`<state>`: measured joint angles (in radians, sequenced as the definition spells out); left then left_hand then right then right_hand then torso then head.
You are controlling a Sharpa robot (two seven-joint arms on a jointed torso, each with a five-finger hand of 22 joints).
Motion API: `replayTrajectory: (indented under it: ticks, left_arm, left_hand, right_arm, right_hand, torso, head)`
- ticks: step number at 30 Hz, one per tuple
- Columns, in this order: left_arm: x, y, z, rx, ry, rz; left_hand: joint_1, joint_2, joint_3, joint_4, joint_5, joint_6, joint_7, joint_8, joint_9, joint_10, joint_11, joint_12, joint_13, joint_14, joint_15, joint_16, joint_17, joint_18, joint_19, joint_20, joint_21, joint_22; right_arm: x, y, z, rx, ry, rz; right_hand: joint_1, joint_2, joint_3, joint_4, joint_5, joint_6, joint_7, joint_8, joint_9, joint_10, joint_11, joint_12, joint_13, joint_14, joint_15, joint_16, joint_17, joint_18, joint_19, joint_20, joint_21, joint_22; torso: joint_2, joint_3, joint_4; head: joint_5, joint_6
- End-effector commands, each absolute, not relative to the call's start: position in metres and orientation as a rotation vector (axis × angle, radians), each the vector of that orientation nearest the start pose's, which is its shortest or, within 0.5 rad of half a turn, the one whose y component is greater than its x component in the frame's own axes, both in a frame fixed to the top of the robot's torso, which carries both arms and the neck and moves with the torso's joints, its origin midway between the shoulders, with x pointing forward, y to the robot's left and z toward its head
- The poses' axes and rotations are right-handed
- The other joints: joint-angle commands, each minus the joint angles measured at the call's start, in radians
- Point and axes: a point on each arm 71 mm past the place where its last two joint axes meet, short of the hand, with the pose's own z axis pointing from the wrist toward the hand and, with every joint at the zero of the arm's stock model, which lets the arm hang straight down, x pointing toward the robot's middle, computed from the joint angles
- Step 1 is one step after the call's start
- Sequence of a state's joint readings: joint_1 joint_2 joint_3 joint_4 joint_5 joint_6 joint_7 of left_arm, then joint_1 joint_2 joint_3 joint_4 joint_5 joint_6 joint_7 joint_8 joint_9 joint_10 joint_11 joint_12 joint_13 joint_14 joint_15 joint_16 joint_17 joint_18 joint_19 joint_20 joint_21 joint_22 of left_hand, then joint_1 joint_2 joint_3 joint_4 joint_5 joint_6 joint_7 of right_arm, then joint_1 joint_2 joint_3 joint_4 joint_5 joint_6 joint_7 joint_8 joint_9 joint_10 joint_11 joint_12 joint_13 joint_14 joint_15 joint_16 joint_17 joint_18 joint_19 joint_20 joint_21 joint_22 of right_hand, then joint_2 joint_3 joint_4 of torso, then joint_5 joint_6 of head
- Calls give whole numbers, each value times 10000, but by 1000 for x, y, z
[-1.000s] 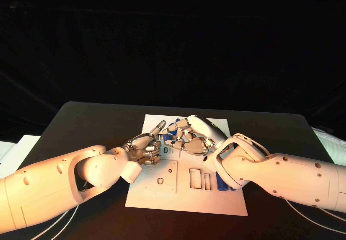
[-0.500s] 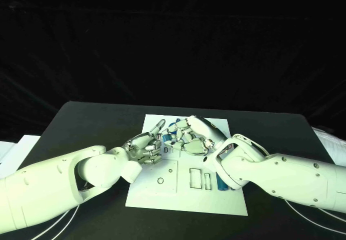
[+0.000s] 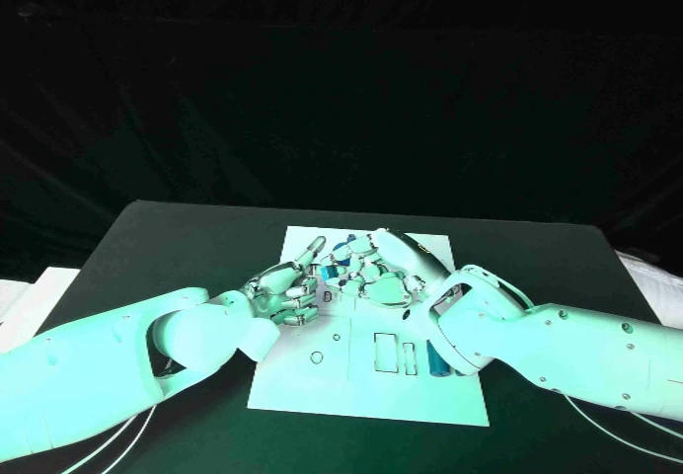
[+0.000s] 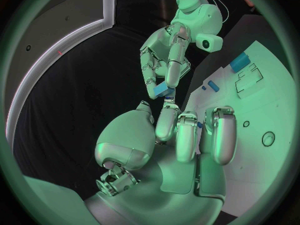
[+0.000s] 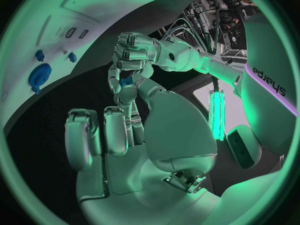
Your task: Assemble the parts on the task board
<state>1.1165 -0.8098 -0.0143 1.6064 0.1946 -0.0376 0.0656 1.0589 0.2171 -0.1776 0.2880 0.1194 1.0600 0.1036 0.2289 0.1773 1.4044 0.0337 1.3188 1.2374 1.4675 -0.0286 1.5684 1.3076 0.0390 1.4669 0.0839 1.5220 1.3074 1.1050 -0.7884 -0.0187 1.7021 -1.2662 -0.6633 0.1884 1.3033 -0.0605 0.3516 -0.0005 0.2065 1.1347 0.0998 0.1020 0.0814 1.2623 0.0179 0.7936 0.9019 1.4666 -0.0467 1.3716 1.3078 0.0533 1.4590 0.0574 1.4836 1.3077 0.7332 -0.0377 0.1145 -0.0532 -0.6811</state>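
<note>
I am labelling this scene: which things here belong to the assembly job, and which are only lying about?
Job: task board; small blue part pinched between both hands; blue parts on the board; left hand; right hand.

Lying about: black table; white sheet at its edge.

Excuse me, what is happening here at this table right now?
The robot is assembling small parts on the white task board. Its left hand and right hand meet above the board, with a small blue part between their fingertips. Which hand actually holds it is unclear. More blue parts lie on the board.
</note>
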Motion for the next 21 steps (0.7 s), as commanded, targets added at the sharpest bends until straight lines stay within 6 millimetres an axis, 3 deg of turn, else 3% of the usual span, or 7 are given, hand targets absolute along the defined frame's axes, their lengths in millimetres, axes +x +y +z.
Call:
replayTrajectory:
  ticks: [1,21]
  left_arm:
    - [445,150,-216,-14343,18964,-18039]
    - [446,153,-217,-14337,18911,-17855]
  left_hand:
    - [10,104,-47,-12,3,50,-2,38,21,-14,-70,-39,-17,1033,-62,24,2632,-184,605,-71,55,1755]
    - [83,106,-59,-48,12,37,-23,67,127,-13,-91,-50,-19,1033,-84,24,2632,-183,603,-97,52,1751]
  right_arm:
    - [425,-128,-173,-525,13184,11472]
    - [426,-133,-173,-449,13119,11238]
  right_hand:
    - [13,70,29,-1,32,52,9,52,14,-76,-17,-35,2,581,-54,-34,280,-148,40,22,25,1062]
    - [6,63,26,-5,32,48,17,48,13,-88,-10,-65,-16,579,-52,-41,273,-145,33,24,19,1053]
  torso:
    - [2,-10,-8]
    - [1,-8,-2]
  head:
    - [-6,-10]
    - [-21,-15]
